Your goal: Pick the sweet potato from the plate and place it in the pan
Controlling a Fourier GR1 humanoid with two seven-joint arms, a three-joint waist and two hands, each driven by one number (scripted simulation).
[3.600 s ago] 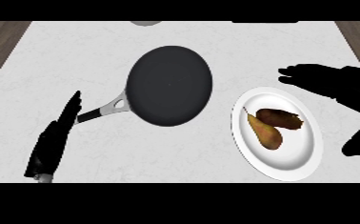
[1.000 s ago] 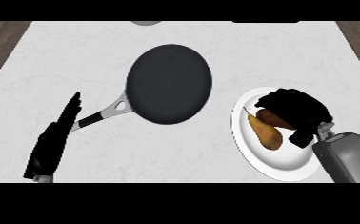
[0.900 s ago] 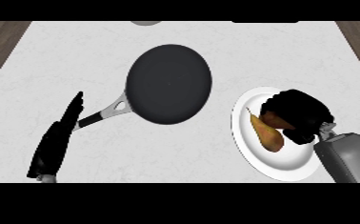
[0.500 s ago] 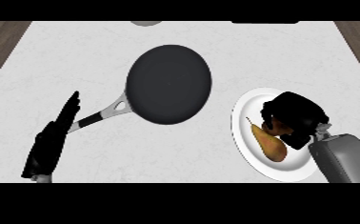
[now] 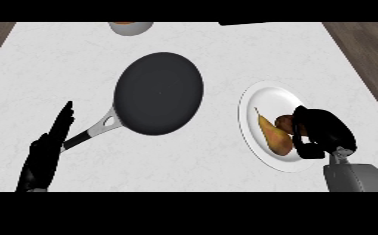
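Observation:
A white plate (image 5: 266,97) lies on the right of the counter. On it sit a yellow-brown pear-shaped piece (image 5: 271,136) and, beside it, the brown sweet potato (image 5: 284,122), mostly hidden. My right hand (image 5: 320,132) is over the plate's right half with its fingers curled round the sweet potato. The black pan (image 5: 159,93) lies at the centre, its silver handle pointing down-left. My left hand (image 5: 46,155) stays open at the lower left, fingers straight, just beside the handle's end.
A small bowl (image 5: 131,27) shows at the counter's far edge, and a dark object (image 5: 245,23) lies further right along that edge. A wooden floor strip (image 5: 358,49) borders the counter on the right.
My right hand came down from above the plate onto it and closed round the sweet potato, sliding toward the plate's lower right. Pan and left hand stayed put.

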